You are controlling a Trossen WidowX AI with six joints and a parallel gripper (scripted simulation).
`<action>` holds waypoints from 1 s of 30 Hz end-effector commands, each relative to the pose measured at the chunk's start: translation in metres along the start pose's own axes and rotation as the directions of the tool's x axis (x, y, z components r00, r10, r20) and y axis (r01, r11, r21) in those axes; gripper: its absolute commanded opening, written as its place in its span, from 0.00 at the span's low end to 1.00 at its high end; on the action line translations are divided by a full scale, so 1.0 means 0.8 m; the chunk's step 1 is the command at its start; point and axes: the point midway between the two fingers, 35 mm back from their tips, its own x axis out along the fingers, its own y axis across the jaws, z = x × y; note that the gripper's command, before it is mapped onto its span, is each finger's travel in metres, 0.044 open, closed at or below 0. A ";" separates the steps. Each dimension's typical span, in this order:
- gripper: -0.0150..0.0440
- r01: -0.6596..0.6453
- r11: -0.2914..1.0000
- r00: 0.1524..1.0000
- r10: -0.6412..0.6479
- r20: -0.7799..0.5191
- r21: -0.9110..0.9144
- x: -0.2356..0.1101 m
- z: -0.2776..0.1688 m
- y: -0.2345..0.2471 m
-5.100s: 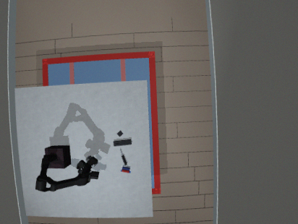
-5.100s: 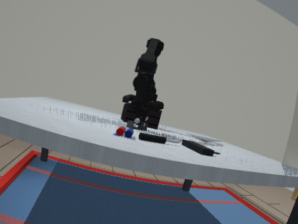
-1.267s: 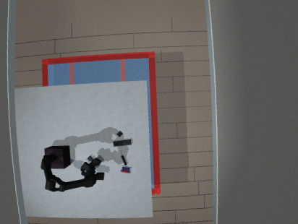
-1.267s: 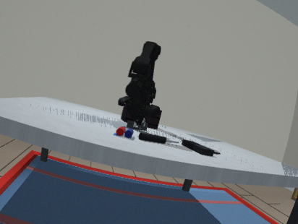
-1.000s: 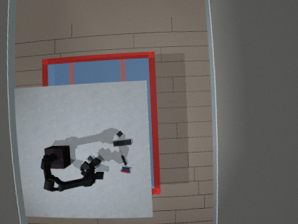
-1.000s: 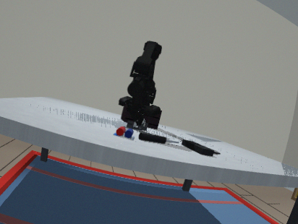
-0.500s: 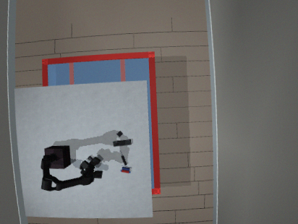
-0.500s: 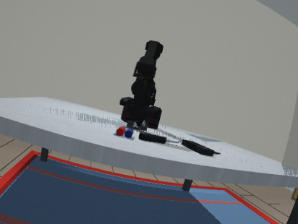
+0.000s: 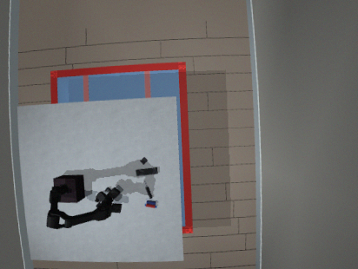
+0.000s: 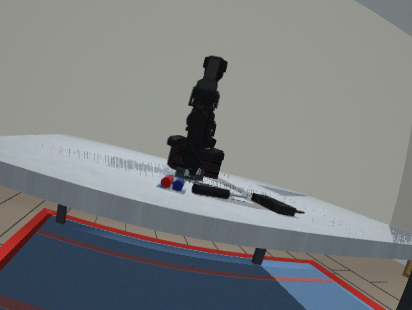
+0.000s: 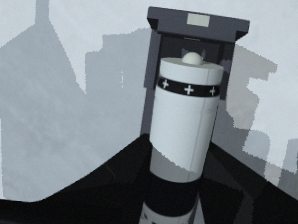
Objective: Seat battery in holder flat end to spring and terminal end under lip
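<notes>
In the wrist view a white battery point(image 11: 182, 123) with a black band of plus marks points its terminal nub at the dark holder's lip point(image 11: 197, 22). The nub sits just below the lip, between the holder's side walls. My gripper point(image 11: 174, 147) point(image 9: 114, 193) point(image 10: 192, 172) is shut on the battery, with its dark fingers on both sides. I cannot tell whether the battery lies flat. In the top and exterior views the arm hides the battery and the holder.
The white table point(image 9: 87, 130) point(image 10: 75, 165) also carries a small red and blue piece point(image 9: 151, 204) point(image 10: 172, 183) and two black bars point(image 9: 147, 171) point(image 10: 210, 190) point(image 10: 272, 202) beside the gripper. A red-edged blue mat point(image 9: 130, 82) point(image 10: 125, 270) lies on the floor below.
</notes>
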 end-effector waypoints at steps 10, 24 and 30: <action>0.37 0.000 1.000 0.996 0.002 -0.091 0.016 0.001 -0.005 0.000; 0.37 0.003 1.000 0.986 0.002 -0.169 0.029 0.003 -0.004 0.000; 0.37 0.004 1.000 0.985 0.001 -0.175 0.031 0.003 -0.004 0.001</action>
